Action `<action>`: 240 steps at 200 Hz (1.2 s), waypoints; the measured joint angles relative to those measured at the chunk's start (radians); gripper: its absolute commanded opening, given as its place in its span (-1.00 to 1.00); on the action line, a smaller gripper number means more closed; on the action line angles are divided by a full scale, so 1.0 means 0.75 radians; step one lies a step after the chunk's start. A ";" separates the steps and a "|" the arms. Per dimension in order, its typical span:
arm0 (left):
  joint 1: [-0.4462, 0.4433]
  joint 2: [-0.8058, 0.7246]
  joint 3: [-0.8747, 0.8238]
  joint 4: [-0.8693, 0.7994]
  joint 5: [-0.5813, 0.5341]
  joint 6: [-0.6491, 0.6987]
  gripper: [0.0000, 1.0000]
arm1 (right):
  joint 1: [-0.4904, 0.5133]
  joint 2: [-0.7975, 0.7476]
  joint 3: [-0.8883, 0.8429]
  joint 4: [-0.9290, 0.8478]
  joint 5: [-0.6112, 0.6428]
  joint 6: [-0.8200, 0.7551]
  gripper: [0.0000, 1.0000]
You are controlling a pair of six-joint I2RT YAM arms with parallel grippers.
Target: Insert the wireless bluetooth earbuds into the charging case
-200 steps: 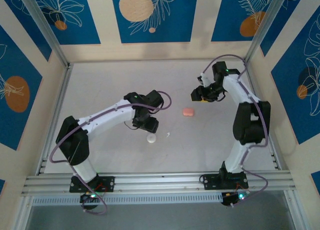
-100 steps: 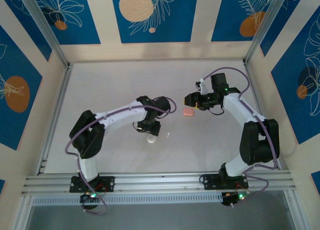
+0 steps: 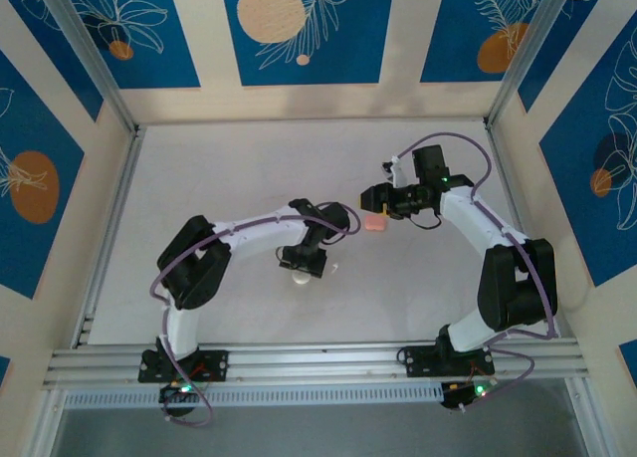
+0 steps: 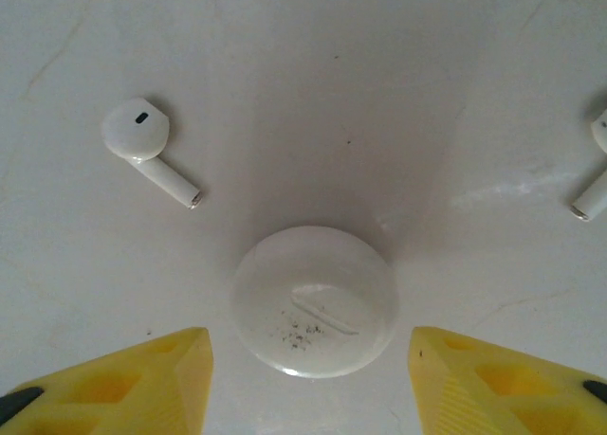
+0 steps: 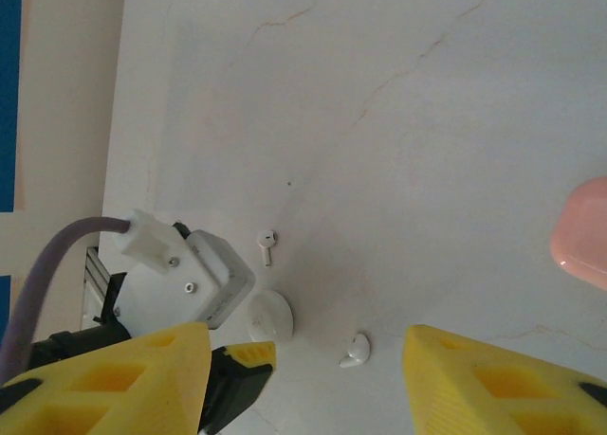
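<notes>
A round white charging case [image 4: 314, 300] lies shut on the table, its lid scuffed with dark specks. My left gripper [image 4: 308, 392] hangs over it, open, one yellow finger [image 4: 142, 383] on each side and neither touching it. One white earbud [image 4: 142, 141] lies beyond the case to the left, another [image 4: 597, 170] at the right edge. From above, the case [image 3: 301, 276] sits under the left gripper [image 3: 302, 261]. My right gripper [image 3: 370, 198] is open and empty beside a pink case [image 3: 374, 223]. Its camera sees the white case [image 5: 269, 317] and both earbuds [image 5: 266, 241] [image 5: 356, 352].
The pink case [image 5: 583, 231] lies at the right edge of the right wrist view, outside the jaws. The left arm's wrist [image 5: 204, 279] and its purple cable [image 5: 57, 255] stand close to the white case. Metal rails [image 3: 318, 359] run along the table's near edge.
The left arm has stretched farther right and brought its gripper down over the white case. The right gripper has swung left and nearer, up to the pink case.
</notes>
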State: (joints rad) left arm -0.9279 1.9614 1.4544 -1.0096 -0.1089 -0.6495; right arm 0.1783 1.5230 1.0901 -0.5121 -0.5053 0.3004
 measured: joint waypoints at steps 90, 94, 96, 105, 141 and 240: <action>0.000 0.063 0.000 0.034 0.001 0.001 0.20 | 0.035 0.000 0.000 -0.001 0.006 0.000 0.13; 0.000 0.065 0.000 0.036 0.001 0.001 0.20 | 0.037 0.000 0.000 -0.001 0.006 0.000 0.13; 0.000 0.066 0.000 0.036 0.002 0.001 0.20 | 0.038 0.000 0.000 -0.001 0.006 0.000 0.13; 0.000 0.070 0.000 0.039 0.002 0.001 0.20 | 0.041 0.000 0.000 -0.001 0.009 0.000 0.13; 0.000 0.078 -0.001 0.063 0.014 0.001 0.16 | 0.048 0.000 0.000 -0.005 0.012 0.000 0.13; 0.001 0.049 -0.065 0.146 0.040 -0.001 -0.13 | 0.051 -0.001 0.000 -0.007 0.045 0.000 0.13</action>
State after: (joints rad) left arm -0.9272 1.9980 1.4055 -0.9001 -0.0788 -0.6502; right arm 0.2169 1.5227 1.0901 -0.5171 -0.4713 0.3004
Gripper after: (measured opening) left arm 0.460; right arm 0.565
